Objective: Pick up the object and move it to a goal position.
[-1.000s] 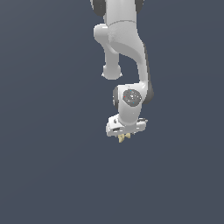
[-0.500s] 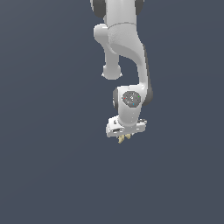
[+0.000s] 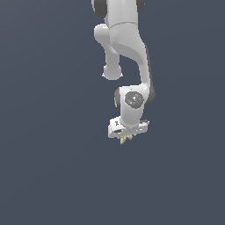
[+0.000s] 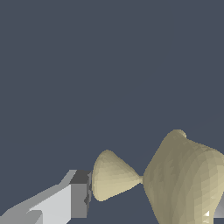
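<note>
Background: plain dark slate-blue field in both views; no desk edge or goal marker can be made out.
Arm: white Franka Panda arm, reaching down from the top of the exterior view, wrist pointing downward.
Gripper: white two-fingered gripper, narrowed onto the item; one grey-tipped finger presses a cone-shaped lobe.
Object: small pale yellow-tan knobbly object, pinched between the fingers, its points protruding below.
Hold: pinch end to end, judged to stop slipping during carry.
Stage: judged to be transport toward the goal.
</note>
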Controlling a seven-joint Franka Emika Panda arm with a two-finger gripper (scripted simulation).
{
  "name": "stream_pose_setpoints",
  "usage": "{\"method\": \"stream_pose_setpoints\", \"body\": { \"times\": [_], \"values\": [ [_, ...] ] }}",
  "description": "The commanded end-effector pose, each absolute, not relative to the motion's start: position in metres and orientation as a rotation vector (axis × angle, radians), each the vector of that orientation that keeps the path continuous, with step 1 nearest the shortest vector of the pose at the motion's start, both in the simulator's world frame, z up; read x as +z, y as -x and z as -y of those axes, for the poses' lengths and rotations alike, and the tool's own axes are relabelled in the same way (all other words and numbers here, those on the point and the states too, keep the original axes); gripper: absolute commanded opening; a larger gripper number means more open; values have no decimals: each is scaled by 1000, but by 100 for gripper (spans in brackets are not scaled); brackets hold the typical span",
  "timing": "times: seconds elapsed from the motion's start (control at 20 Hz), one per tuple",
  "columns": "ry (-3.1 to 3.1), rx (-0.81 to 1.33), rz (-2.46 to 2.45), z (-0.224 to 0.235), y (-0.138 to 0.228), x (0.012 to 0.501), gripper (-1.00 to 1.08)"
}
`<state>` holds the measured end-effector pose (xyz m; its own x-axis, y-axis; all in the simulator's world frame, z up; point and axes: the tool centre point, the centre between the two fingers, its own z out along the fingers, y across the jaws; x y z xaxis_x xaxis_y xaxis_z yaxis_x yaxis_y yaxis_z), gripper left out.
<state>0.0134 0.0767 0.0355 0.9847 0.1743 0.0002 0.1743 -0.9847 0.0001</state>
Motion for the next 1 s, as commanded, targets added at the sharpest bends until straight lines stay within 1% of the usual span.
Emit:
{"method": "stream_pose_setpoints", "body": {
  "times": [0.0, 0.3, 0.95],
  "values": [
    [-3130, 1, -276, -84, -17, 39, -100],
    [-3130, 1, -276, -111, -33, 52, -100],
    [-3130, 0, -275, -186, -78, 88, -100]
  ]
}}
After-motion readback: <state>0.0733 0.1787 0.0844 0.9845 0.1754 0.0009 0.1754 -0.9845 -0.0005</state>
